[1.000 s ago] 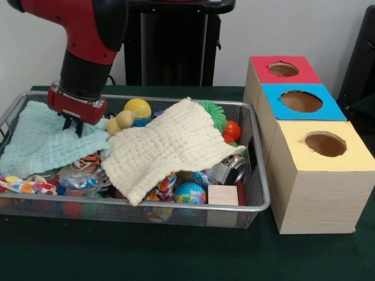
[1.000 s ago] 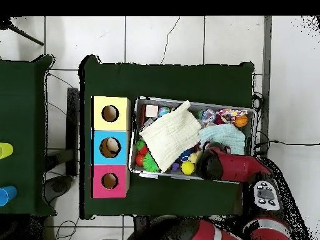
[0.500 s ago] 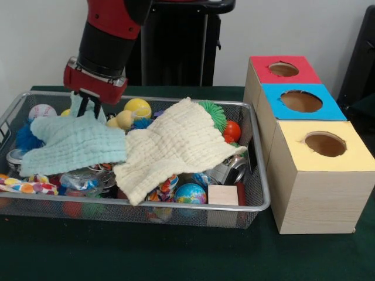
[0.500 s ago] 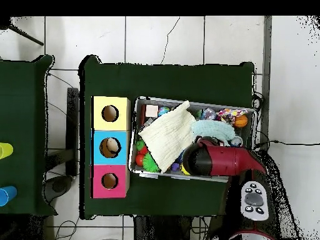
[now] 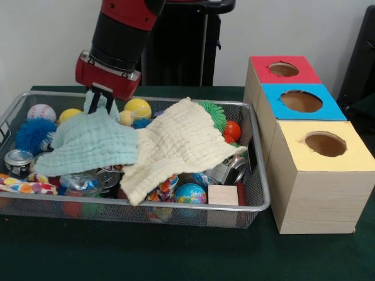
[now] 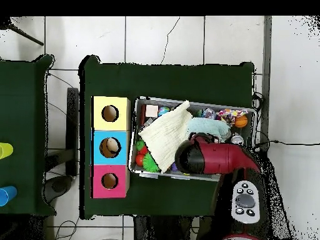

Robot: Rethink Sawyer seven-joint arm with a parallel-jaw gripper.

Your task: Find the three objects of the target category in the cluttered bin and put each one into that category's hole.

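The end effector [image 5: 101,104] is pinched shut on a corner of the pale green cloth [image 5: 88,143], holding it lifted so that it drapes partly over the cream cloth [image 5: 179,143] in the middle of the wire bin [image 5: 258,202]. This looks like the searching step: a cover is being dragged aside to show what lies under it, with no sorting under way. At the bin's left end a baseball [image 5: 41,111], a fuzzy blue ball [image 5: 32,134], a yellow ball [image 5: 69,115] and a small can [image 5: 17,159] lie bare; other balls, a globe ball [image 5: 190,193] and a wooden block [image 5: 222,195] sit near the front wall. Which category is wanted cannot be told, so the targets are presumably among these or under the cloths. Next the cloth should be let go clear of the bared things, then one picked. The red [image 5: 283,69], blue [image 5: 301,100] and yellow [image 5: 325,143] holes top the boxes just beside the bin. The worktop [image 5: 176,252] is dark green; the floor [image 6: 162,37] is pale tile with cables.
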